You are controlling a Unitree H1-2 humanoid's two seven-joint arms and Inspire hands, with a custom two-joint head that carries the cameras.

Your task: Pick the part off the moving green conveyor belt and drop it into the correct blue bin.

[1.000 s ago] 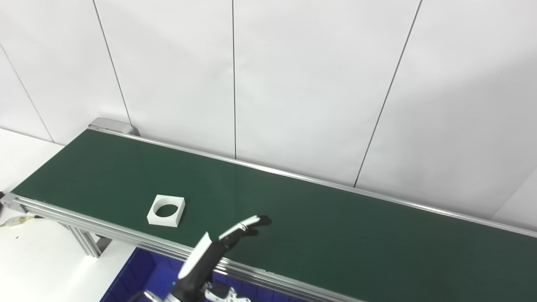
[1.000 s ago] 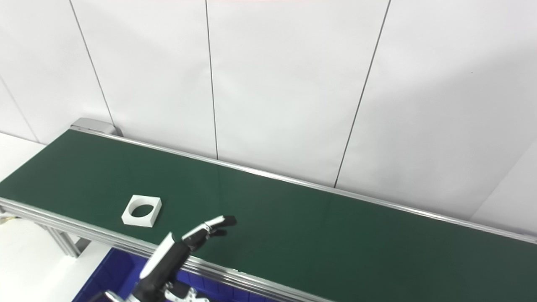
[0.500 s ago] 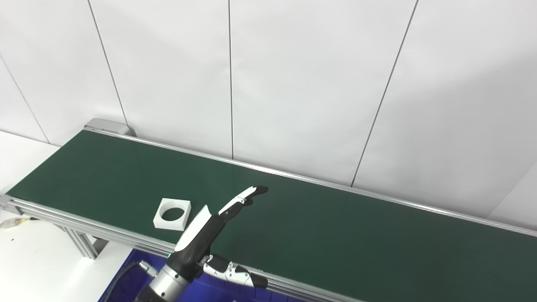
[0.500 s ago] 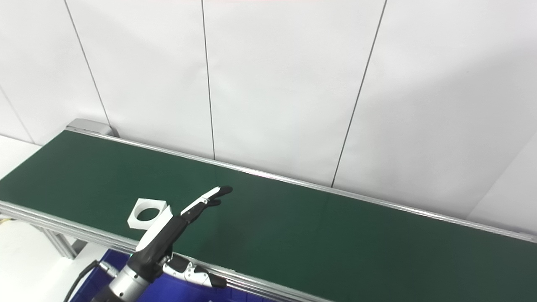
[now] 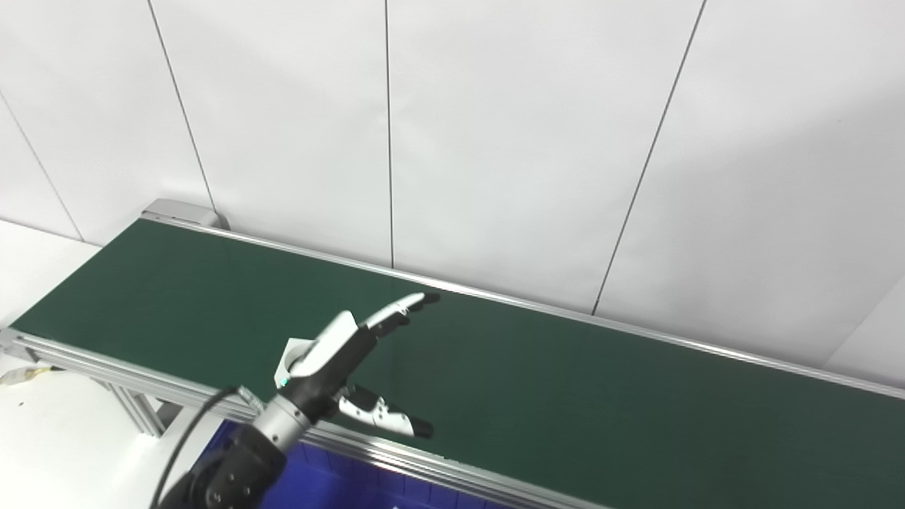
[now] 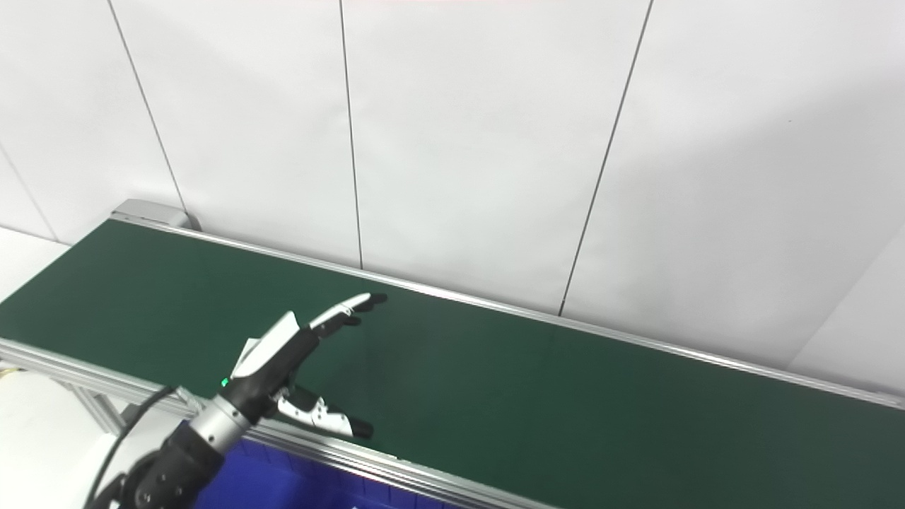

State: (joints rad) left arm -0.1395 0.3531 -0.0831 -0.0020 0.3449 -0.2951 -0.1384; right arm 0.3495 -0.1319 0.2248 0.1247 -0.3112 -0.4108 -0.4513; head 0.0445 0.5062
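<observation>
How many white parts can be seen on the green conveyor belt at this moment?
1. The white part lies near the belt's front edge, mostly covered by the left hand, which is open over it. Others may be hidden.

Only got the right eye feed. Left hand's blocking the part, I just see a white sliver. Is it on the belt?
Observer: Left eye view shows more. A corner of the white square part sits on the green conveyor belt, beside the open left hand.
Operator: Belt's left end is cropped for me. Anything there?
Observer: A yellowish cable lies on the white table by the frame's end.
</observation>
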